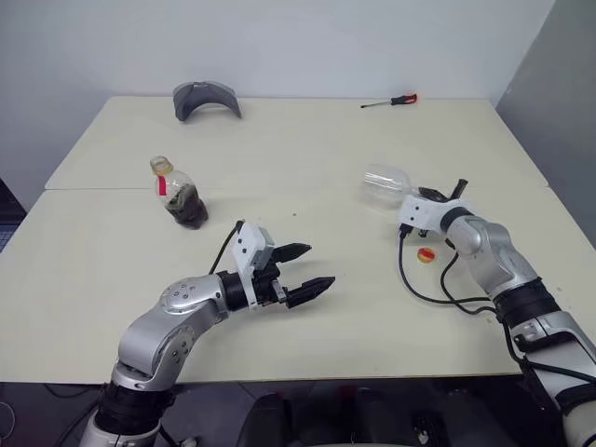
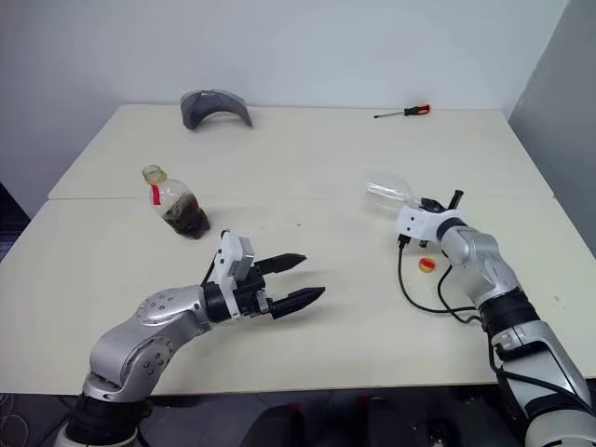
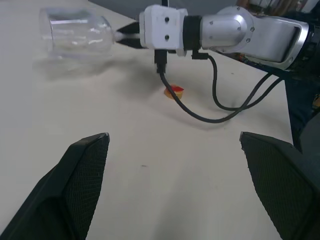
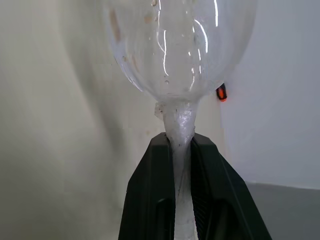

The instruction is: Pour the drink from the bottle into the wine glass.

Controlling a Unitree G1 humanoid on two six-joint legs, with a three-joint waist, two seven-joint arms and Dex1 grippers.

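The right gripper (image 4: 182,150) grasps the thin stem of the clear wine glass (image 1: 386,183), which lies level near the table's (image 1: 307,140) right edge. The squat plastic bottle (image 1: 179,196) stands open near the left edge, its yellow cap (image 1: 426,254) beside the right arm. The left gripper (image 1: 303,272) is released, holding nothing.

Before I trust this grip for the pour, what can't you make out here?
- Wine glass foot: hidden behind the right gripper shut on its stem, in both head views and the right wrist view.
- Bottle mouth: too small in the head views to tell whether it is open.
- Small yellow and red thing on the table: too small to identify.
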